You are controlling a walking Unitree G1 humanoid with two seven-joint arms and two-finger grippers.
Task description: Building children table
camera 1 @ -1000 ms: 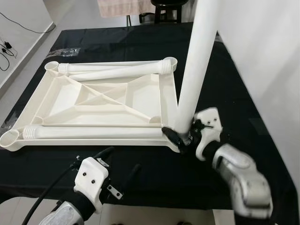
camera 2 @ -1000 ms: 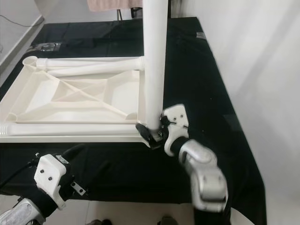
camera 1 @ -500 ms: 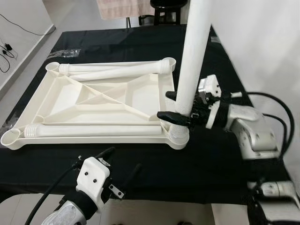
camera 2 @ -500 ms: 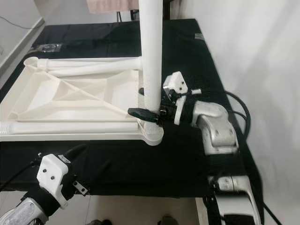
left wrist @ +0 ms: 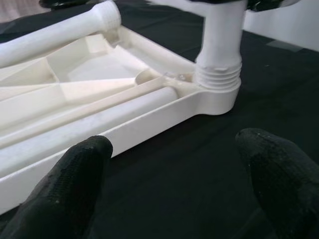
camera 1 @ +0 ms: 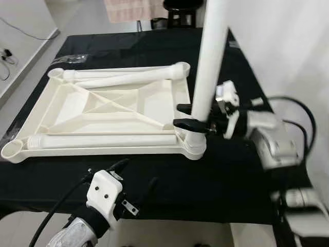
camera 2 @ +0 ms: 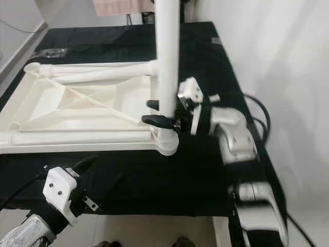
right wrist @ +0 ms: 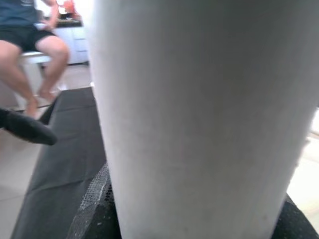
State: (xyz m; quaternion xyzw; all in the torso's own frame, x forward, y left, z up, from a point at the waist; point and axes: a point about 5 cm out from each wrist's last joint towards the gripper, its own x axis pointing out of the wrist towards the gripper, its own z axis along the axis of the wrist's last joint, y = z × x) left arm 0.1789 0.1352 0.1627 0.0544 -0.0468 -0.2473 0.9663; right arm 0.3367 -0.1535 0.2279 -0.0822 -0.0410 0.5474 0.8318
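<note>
The white table top (camera 1: 154, 105) lies upside down on the black-covered table (camera 1: 231, 175). At its near right corner socket (left wrist: 219, 102) a white leg (camera 1: 208, 62) stands almost upright, its threaded end (left wrist: 218, 74) in the socket. My right gripper (camera 1: 191, 116) reaches in from the right and is shut on this leg just above the socket, one black finger on each side. The leg (right wrist: 199, 114) sits close before the right wrist camera. My left gripper (camera 1: 134, 175) hangs open at the table's front edge, short of the top, its fingers (left wrist: 70, 184) holding nothing.
More white legs lie on the top, along the near edge (camera 1: 103, 140) and the far edge (camera 1: 123, 76). A white wall (camera 1: 288, 51) runs close on the right. A dark stool (camera 1: 180, 6) stands beyond the table. A seated person (right wrist: 30, 40) is in the right wrist view.
My right arm swung from the front of the corner to its right side and now grips the leg higher up. The leg stayed nearly upright in the socket.
</note>
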